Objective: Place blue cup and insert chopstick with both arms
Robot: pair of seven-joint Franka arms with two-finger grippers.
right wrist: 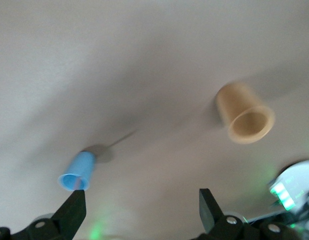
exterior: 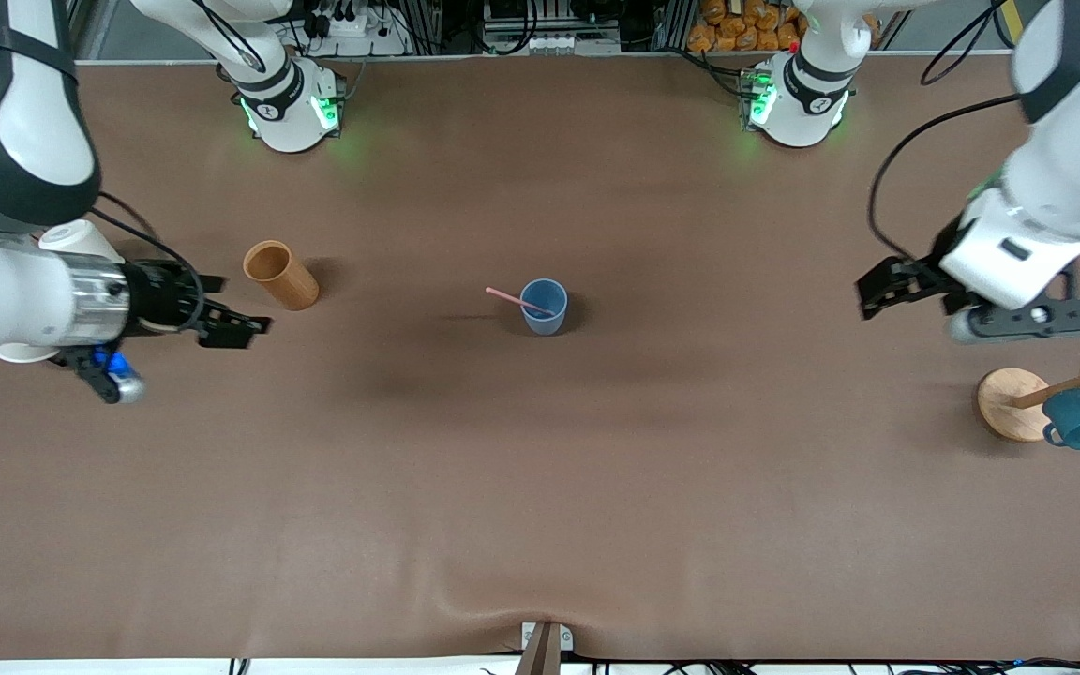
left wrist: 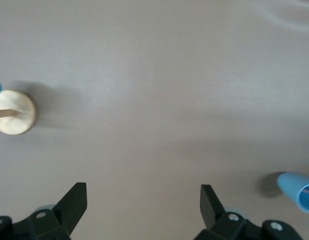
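pale-pink chopstick (exterior: 519,301) leans in upright light-blue blue cup (exterior: 544,307); both pincers spread, empty.

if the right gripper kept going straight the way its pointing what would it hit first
Probably the table top. The right gripper, open, points mostly down at the table, tilted toward the left arm's end; the wooden cylinder sits off that line, and the blue cup with the chopstick looks slightly off it too, though depth is unclear.

Both arms are glossy white with dark grey bands at the joints. Their rounded white bases glow green and carry a small dark round mark. Black cables loop along each arm. The right gripper (exterior: 232,326) is black on a silvery metal wrist collar, with a blue-lit module beneath. The left gripper (exterior: 880,286) is black under a white housing.
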